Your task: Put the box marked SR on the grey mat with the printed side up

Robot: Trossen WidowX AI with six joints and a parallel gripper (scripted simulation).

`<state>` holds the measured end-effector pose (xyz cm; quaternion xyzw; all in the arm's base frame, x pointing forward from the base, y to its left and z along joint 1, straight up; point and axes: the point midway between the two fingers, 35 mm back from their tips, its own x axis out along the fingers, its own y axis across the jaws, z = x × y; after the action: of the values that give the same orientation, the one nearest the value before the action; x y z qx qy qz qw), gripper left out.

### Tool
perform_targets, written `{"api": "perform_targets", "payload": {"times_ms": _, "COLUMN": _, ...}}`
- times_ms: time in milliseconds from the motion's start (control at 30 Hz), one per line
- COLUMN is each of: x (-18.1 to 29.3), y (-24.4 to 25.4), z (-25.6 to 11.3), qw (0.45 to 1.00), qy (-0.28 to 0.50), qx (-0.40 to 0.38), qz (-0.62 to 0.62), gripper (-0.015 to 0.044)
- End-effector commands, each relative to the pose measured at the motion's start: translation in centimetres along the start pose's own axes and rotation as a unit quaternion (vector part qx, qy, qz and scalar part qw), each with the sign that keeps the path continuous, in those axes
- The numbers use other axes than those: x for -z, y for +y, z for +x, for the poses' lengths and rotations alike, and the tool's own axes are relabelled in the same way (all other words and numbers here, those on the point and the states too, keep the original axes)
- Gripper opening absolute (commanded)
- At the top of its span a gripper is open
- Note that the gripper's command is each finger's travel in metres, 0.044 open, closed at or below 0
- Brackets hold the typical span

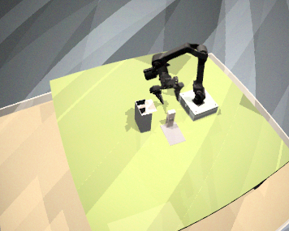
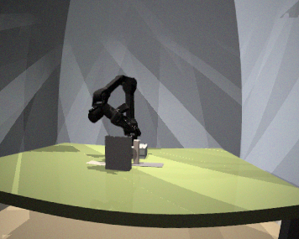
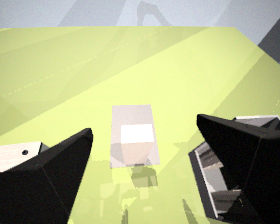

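End effector (image 1: 170, 100) (image 2: 134, 133) (image 3: 144, 125) is wide open, approx. max, w/ nothing btwn its fingers; it's up in the air over the table (image 1: 132, 175) (image 2: 158, 194) (image 3: 75, 90), tips pointing down. One pale box (image 1: 170, 118) (image 2: 136, 152) (image 3: 137, 145) stands upright on the grey mat (image 1: 174, 136) (image 2: 153, 165) (image 3: 131, 115), at the mat's end nr the arm base (image 1: 210, 109) (image 2: 144, 151) (image 3: 17, 150), not laid flat. Code unreadable, so can't tell if it's the SR one. Dark bin (image 1: 144, 120) (image 2: 118, 153) (image 3: 202, 185) stands beside the mat w/ pale contents partly visible; can't tell box count or codes there.
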<state>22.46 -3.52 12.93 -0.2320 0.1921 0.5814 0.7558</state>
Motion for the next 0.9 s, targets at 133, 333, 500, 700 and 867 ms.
{"api": "perform_targets", "payload": {"times_ms": 133, "x": -1.35, "y": 0.28, "z": 1.13, "qw": 1.0, "qy": -0.004, "qx": 0.005, "qz": 0.004, "gripper": 0.044}}
{"api": "perform_targets", "payload": {"times_ms": 333, "x": -1.37, "y": 0.56, "z": 1.13, "qw": 0.998, "qy": 0.002, "qx": 0.048, "qz": 0.03, "gripper": 0.044}}
{"api": "perform_targets", "payload": {"times_ms": 500, "x": -1.38, "y": 0.79, "z": 1.14, "qw": 0.995, "qy": 0.004, "qx": 0.084, "qz": 0.051, "gripper": 0.044}}
{"api": "perform_targets", "payload": {"times_ms": 700, "x": -1.4, "y": 1.09, "z": 1.16, "qw": 0.989, "qy": 0.001, "qx": 0.125, "qz": 0.076, "gripper": 0.044}}
{"api": "perform_targets", "payload": {"times_ms": 867, "x": -1.41, "y": 1.19, "z": 1.18, "qw": 0.987, "qy": 0.001, "qx": 0.138, "qz": 0.084, "gripper": 0.044}}
